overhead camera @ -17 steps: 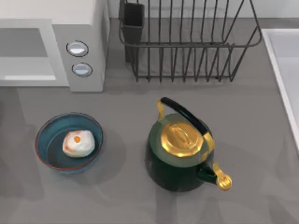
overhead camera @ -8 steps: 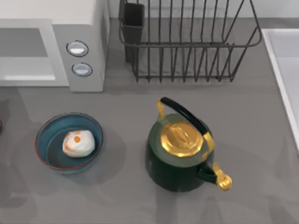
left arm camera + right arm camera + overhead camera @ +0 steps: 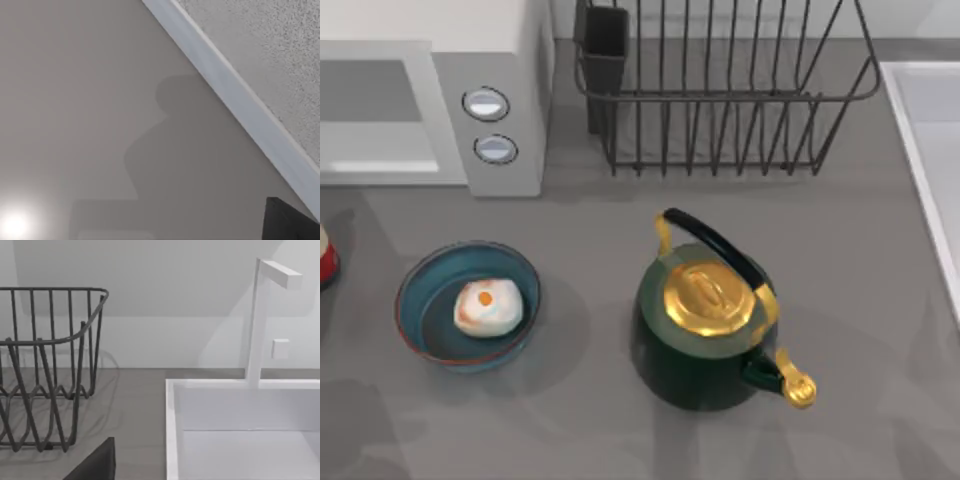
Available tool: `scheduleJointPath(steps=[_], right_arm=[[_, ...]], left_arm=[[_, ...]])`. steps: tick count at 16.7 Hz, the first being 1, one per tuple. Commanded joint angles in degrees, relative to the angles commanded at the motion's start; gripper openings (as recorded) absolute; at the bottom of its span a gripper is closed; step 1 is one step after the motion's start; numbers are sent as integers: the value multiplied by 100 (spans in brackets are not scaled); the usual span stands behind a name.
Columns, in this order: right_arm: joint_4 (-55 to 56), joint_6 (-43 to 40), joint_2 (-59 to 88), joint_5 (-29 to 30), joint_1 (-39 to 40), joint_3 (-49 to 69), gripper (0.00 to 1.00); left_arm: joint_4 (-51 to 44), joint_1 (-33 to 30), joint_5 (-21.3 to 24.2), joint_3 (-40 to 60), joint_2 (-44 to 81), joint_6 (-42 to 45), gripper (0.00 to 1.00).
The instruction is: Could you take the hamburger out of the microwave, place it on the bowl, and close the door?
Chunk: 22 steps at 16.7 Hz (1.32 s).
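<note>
Microwave (image 3: 490,120) cut off by the top view's left and far edges; door (image 3: 375,115) cropped at left, handle and latch state impossible to tell. Red-and-pale object (image 3: 325,258) clipped at the left edge, identity unclear. Dish rack (image 3: 720,90) truncated at the far edge. Sink (image 3: 925,140) cropped at right. Dark shape (image 3: 290,220) in the left wrist view's corner unidentifiable. Dark wedge (image 3: 95,465) at the right wrist view's edge likewise.

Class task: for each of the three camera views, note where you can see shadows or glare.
Top view: soft shadows spread over the table around the kettle and bowl. Left wrist view: a rounded dark shadow on the grey countertop, with a bright glare spot in one corner. Right wrist view: faint shadow lines behind the dish rack.
</note>
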Motion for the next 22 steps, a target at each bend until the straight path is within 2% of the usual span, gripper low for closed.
scheduleJointPath(steps=[4,10,12,14,18,22], right_arm=[[0,0,0,0,0,0,100],[0,0,0,0,0,0,100],[0,0,0,0,0,0,100],[0,0,0,0,0,0,100],[0,0,0,0,0,0,100],[0,0,0,0,0,0,100]], left_arm=[[-9,-400,-330,-131,-198,-345,0],[5,-2290,-1526,-559,-911,-1628,0],[10,-2682,-1839,-675,-1103,-1961,0],[10,-2827,-1974,-726,-1185,-2101,0],[18,-2799,-1966,-674,-1143,-2099,0],[301,-2862,-2007,-230,-473,-2132,0]])
